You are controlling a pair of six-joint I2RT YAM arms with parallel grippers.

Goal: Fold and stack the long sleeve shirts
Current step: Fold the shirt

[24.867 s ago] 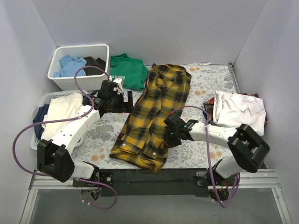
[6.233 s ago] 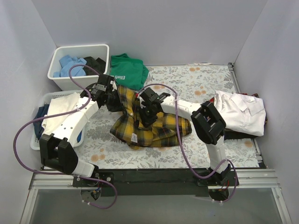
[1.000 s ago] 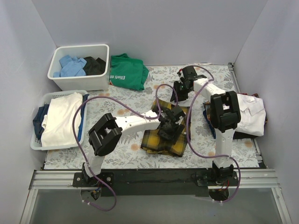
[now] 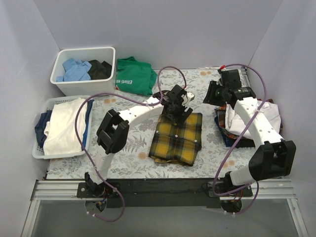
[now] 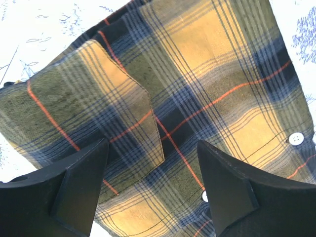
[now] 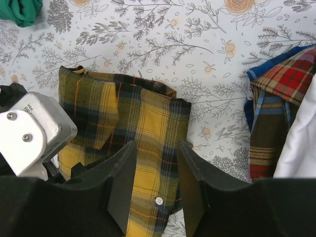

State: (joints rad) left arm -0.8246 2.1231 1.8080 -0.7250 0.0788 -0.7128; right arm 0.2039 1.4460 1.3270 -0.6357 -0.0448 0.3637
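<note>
Overhead view of a floral-patterned surface with two white robot arms reaching in from the near edge. The yellow-and-black plaid shirt lies folded into a compact rectangle at the middle of the surface, a folded-over flap and white buttons showing on top.

Your left pincer hangs over the far edge of that folded shirt. Its two black fingers are spread apart with nothing between them; only plaid fabric shows in the gap below.

Your right pincer is off to the right of the plaid shirt, toward the back of the surface. Its fingers are also parted and empty, looking down on the plaid shirt.

The white shirt rests at the right edge of the surface, on top of a red-and-blue plaid cloth.

A green T-shirt with white lettering lies at the back left, beside a white bin holding blue and dark clothing. A white laundry basket on the left holds pale cloth.
</note>
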